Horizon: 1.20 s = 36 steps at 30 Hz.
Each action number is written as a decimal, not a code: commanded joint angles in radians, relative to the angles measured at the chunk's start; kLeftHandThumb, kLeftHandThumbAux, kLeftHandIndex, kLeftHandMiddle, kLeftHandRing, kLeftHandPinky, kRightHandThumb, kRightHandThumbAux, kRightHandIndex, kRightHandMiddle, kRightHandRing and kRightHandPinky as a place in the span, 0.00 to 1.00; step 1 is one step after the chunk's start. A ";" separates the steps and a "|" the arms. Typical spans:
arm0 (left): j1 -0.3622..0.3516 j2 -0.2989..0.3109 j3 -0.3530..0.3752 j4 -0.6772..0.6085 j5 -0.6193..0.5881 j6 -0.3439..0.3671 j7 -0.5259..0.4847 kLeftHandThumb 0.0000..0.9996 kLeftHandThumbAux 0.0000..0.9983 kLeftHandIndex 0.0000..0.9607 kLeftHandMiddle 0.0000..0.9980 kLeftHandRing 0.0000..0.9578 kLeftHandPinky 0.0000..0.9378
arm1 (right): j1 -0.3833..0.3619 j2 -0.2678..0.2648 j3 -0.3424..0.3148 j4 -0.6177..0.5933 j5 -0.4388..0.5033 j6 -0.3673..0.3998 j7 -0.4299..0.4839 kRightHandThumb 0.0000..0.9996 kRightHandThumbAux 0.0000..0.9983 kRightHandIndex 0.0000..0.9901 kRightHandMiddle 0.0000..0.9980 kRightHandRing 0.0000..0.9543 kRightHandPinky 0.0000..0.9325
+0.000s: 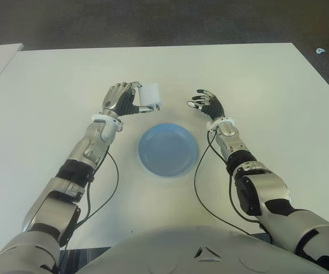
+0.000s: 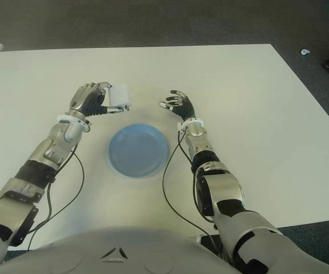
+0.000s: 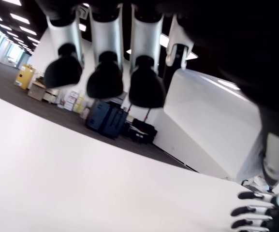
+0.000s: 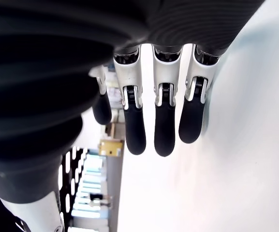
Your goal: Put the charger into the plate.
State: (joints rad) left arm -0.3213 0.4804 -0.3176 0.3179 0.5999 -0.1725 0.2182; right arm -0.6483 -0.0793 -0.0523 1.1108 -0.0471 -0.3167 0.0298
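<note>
Charger, small white plastic block point(image 1: 150, 95): pinched in the left hand point(image 1: 120, 99), held above the white table point(image 1: 267, 85), just beyond the round blue plate point(image 1: 168, 150). Right hand point(image 1: 208, 106): spread, empty, beside the plate's far right. Step: carrying; next, likely bring it over the plate and release.

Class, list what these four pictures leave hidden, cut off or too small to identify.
- Small white cube charger: the left hand gripping it covers its near side; any prongs are hidden.
- Small pale object on the floor: too small to identify.
- Open right hand, beyond the round blue plate: table contact cannot be told.
</note>
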 commanded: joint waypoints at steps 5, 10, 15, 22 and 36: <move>0.074 0.063 -0.009 -0.076 0.055 -0.090 -0.028 0.73 0.70 0.46 0.83 0.86 0.88 | -0.007 0.009 -0.001 0.032 -0.002 0.031 -0.014 0.21 0.80 0.17 0.36 0.38 0.38; 0.119 0.078 -0.010 -0.126 0.065 -0.130 -0.042 0.73 0.70 0.46 0.84 0.87 0.91 | -0.009 0.010 -0.004 0.038 0.001 0.023 -0.020 0.22 0.80 0.17 0.36 0.38 0.38; 0.171 0.091 -0.014 -0.171 0.065 -0.176 -0.059 0.73 0.70 0.46 0.85 0.88 0.91 | -0.013 0.010 -0.007 0.044 0.003 0.023 -0.024 0.23 0.79 0.17 0.36 0.38 0.38; 0.188 0.094 -0.017 -0.177 0.094 -0.220 -0.068 0.73 0.70 0.46 0.85 0.88 0.91 | -0.018 0.011 -0.011 0.052 0.002 0.027 -0.032 0.24 0.77 0.17 0.37 0.38 0.38; 0.197 0.070 -0.033 -0.137 0.180 -0.278 -0.013 0.73 0.70 0.46 0.85 0.87 0.90 | -0.024 0.015 -0.019 0.056 0.011 0.028 -0.030 0.25 0.75 0.17 0.37 0.38 0.38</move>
State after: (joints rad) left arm -0.1373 0.5597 -0.3378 0.1659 0.7591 -0.4396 0.1826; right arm -0.6763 -0.0736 -0.0653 1.1488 -0.0441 -0.3134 -0.0014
